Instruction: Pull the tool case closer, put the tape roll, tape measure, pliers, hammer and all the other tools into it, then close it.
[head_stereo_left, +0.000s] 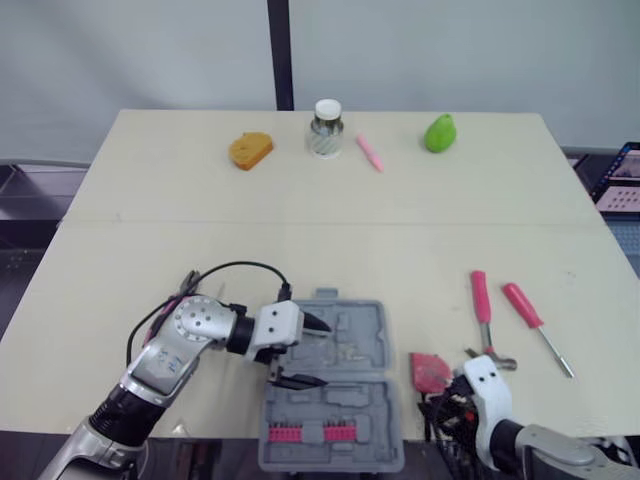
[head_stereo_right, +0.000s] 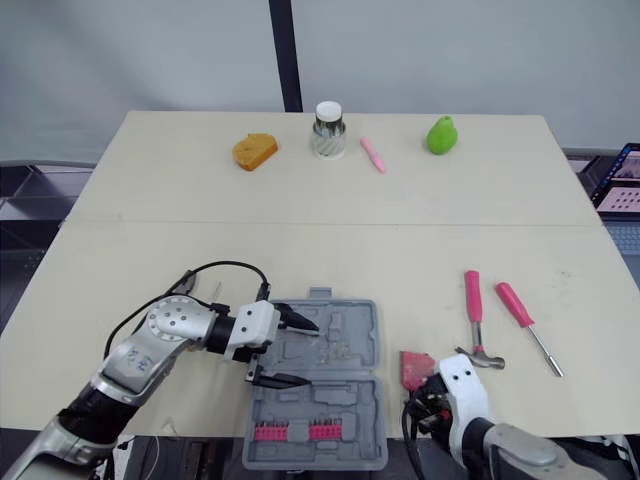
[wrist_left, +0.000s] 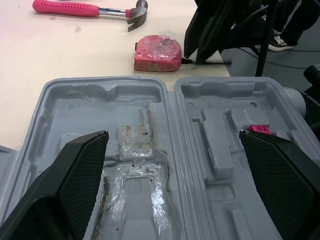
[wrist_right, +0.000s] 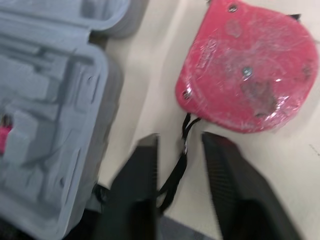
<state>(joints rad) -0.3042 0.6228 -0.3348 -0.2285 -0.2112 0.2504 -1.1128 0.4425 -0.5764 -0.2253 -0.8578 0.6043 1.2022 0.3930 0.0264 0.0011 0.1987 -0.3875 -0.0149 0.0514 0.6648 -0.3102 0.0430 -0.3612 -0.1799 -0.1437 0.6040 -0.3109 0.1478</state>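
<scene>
Nearest the tabletop (head_stereo_left: 330, 250) edge, open grey tool case (head_stereo_left: 378, 415), left jaws spread wide over it. Just right, red tape measure (head_stereo_left: 430, 371), right jaws parted astride its black strap (wrist_right: 177, 167). Beyond, pink-handled hammer (head_stereo_left: 484, 318) and screwdriver (head_stereo_left: 535, 325).

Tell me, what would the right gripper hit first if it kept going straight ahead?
Probably the red tape measure, lying just ahead of the right gripper. The tape measure's black strap runs between the open fingers. The gripper sits low, close to the tabletop.
</scene>
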